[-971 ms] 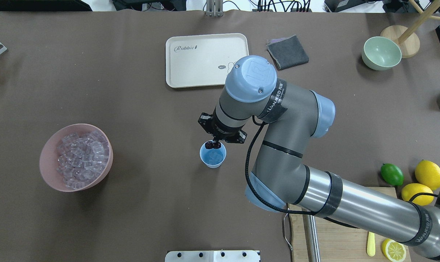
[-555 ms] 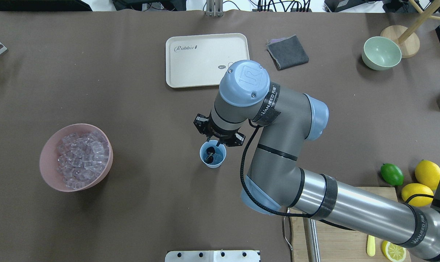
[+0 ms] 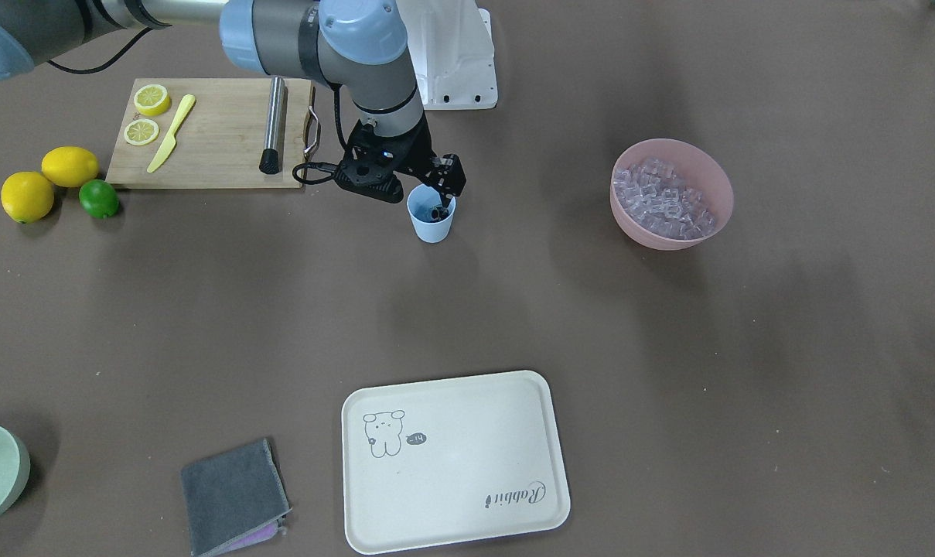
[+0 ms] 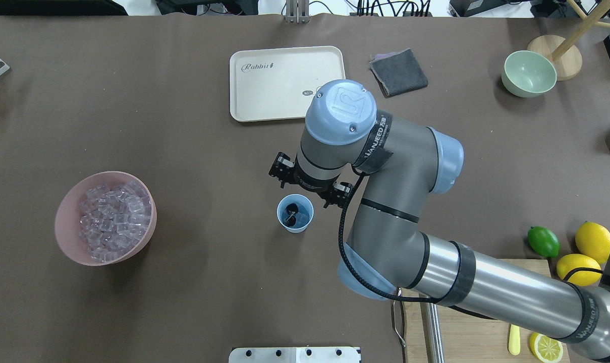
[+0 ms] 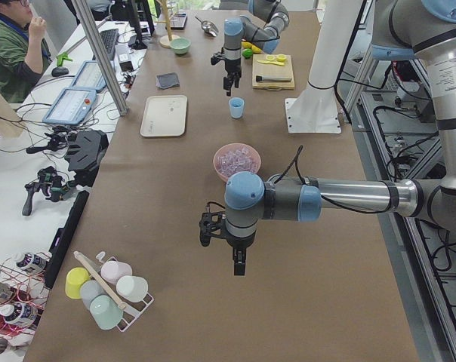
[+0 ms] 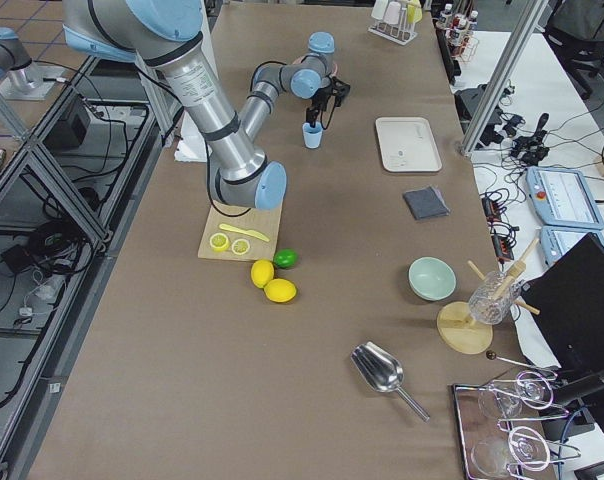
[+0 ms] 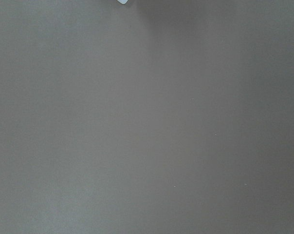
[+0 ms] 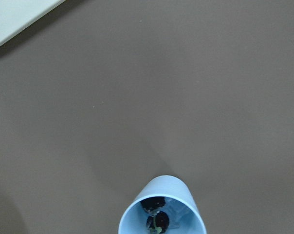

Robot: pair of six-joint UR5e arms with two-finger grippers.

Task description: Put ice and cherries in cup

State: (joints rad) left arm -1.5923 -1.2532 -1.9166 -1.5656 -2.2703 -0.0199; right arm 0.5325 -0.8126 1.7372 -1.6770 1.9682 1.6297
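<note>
The light blue cup stands mid-table. The dark cherries lie inside it on a few clear ice cubes, also seen in the right wrist view. My right gripper hangs open and empty just above and behind the cup, mostly hidden under its wrist. Most of the ice fills a pink bowl far to the left. My left gripper shows only in the exterior left view, over bare table; I cannot tell if it is open.
A cream tray, a grey cloth and a pale green bowl lie at the far side. A wooden cutting board with lemon slices, a lime and lemons sit at the right.
The right gripper let go of the cherries, which dropped into the cup. It then stayed close above the cup.
</note>
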